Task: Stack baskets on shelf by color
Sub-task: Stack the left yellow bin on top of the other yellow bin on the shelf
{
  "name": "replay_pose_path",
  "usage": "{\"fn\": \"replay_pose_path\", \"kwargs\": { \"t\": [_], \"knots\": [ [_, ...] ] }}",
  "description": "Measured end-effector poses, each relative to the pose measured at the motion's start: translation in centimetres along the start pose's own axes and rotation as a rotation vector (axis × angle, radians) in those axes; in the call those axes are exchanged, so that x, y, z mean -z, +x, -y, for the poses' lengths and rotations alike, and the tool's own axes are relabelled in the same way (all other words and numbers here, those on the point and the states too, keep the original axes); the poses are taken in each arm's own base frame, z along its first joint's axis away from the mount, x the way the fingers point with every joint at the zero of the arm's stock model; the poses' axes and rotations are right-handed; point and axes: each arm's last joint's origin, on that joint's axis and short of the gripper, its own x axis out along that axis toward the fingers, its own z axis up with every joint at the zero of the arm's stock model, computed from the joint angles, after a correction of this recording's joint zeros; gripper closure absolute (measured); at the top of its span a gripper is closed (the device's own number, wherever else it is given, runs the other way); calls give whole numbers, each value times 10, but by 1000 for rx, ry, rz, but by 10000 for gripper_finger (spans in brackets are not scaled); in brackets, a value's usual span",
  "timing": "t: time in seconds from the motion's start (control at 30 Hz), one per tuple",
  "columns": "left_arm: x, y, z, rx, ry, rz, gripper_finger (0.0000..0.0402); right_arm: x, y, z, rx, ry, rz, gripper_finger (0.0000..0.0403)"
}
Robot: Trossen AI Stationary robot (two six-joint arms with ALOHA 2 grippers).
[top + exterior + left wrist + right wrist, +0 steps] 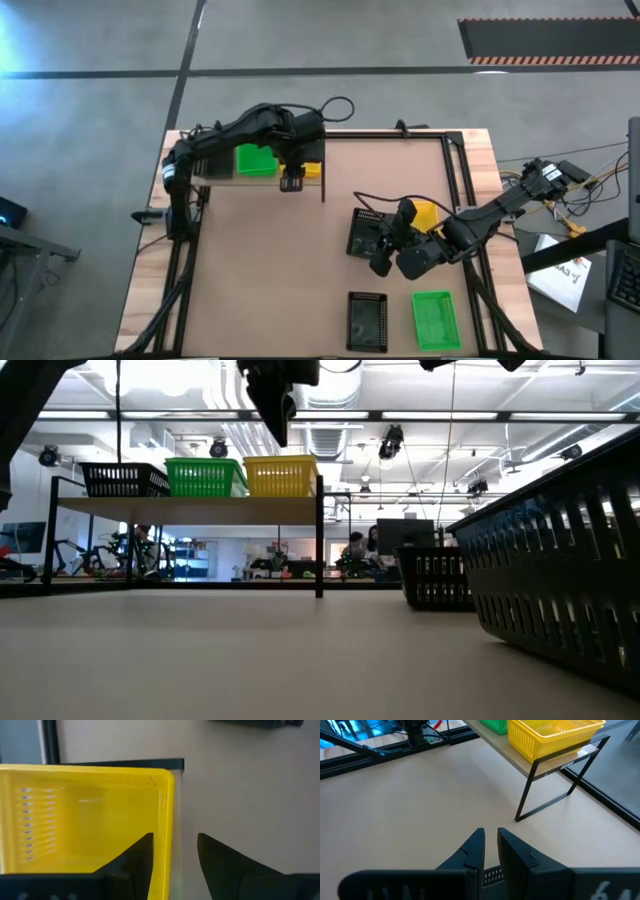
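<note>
Bench [290, 270]: brown top, seen whole only from above; far edges cut off in the low view.
Shelf [190, 508]: pale plank on black legs, at the bench's left rear; mostly hidden under the left arm from above, plain in the low view.
Baskets on shelf: three stacks side by side in the low view, black [122, 480], green [205, 477], yellow [280, 476]; number in each stack cannot be told; black one partly hidden by the arm from above.
Baskets on bench, from above: four visible, black [366, 320] and green [435, 320] near the front, another black [362, 235] and a yellow [425, 212] partly covered by the right arm.
Low view, right side: a black basket looms large, cut off by the edge; a second black one sits farther back.
Left gripper [292, 181]: over the shelf's right end; wrist view shows the jaws parted, above the yellow basket's wall, wall not squeezed.
Right gripper [490, 847]: high over the mid-right black basket; jaws nearly together with a thin gap, black mesh below them; whether anything is gripped cannot be told.
Room: people far behind the shelf, too small to make out.
</note>
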Motion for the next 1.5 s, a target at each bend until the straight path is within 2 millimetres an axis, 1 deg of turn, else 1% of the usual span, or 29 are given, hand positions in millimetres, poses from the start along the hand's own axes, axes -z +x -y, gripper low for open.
{"fn": "replay_pose_path", "kwargs": {
  "t": [0.07,0.17,0.33,0.43,0.73,0.8,1.17,1.23,1.3,1.4,1.5],
  "knots": [
    [1,7,1,8,30,-21,265,0,0,0,0,0,0,360],
    [1,21,1,27,30,-35,265,0,0,0,0,0,0,360],
    [2,41,1,33,-27,-51,273,0,0,0,0,3,0,360],
    [2,42,-1,30,-63,-48,294,0,0,0,0,3,0,360],
    [6,41,-12,22,-130,-48,387,0,0,0,-1,3,0,360],
    [7,41,-14,20,-141,-49,395,0,0,0,-1,2,0,360],
    [8,41,-18,38,-150,-43,391,0,0,0,-1,-8,-1,360],
    [8,40,-17,40,-150,-41,384,0,0,0,-1,-9,-1,360],
    [9,39,-17,45,-149,-38,367,0,0,0,0,-9,-1,360],
    [10,34,-17,47,-138,-33,328,0,0,0,0,-9,-1,360],
    [12,22,-16,41,-133,-12,285,0,0,0,0,-9,-1,360]
  ]
}}
